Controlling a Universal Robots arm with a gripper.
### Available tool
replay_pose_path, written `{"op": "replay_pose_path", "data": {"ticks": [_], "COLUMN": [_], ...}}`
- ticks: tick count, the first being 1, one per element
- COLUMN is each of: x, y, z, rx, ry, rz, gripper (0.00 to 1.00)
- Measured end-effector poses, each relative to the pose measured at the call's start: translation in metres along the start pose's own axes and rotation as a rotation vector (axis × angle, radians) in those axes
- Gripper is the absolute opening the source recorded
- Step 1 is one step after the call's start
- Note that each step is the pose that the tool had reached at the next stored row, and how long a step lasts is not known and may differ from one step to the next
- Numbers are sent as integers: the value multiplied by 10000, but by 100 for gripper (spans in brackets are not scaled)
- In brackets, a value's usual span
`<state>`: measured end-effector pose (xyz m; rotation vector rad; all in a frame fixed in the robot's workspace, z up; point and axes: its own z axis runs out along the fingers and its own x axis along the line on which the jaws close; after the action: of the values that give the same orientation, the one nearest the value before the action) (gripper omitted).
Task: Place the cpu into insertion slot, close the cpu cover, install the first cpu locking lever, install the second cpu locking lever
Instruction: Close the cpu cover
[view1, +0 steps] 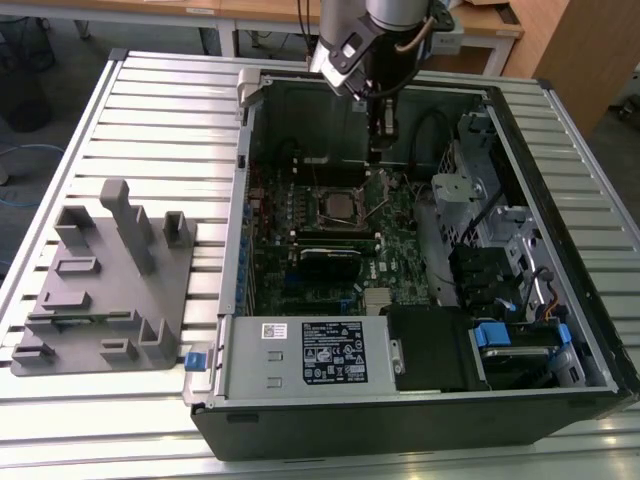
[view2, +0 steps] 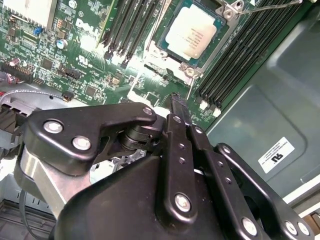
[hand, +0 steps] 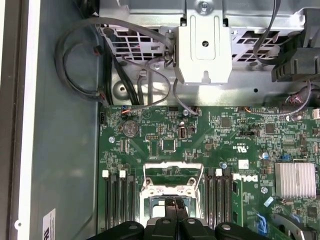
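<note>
In the exterior view the gripper (view1: 378, 158) hung inside the open computer case (view1: 560, 300), just to the far right of the insertion slot (view1: 340, 208). In the second wrist view the cpu (view2: 192, 32) lay in the slot, framed by the cpu cover (view2: 186, 67), with a locking lever (view2: 270, 6) angled out from its corner. In the first wrist view the fingers (hand: 171, 212) were pressed together, gripping nothing

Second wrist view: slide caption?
Shut gripper poised over the motherboard; cpu seated, cover framing it.
</note>
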<state>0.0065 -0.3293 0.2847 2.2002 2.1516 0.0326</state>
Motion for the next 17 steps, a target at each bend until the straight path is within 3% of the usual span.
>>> {"op": "replay_pose_path", "data": {"ticks": [13, 17], "x": [4, 4], "y": [171, 188], "z": [19, 21], "rx": [0, 1], "ry": [5, 4], "rz": [0, 0], "gripper": [11, 11]}}
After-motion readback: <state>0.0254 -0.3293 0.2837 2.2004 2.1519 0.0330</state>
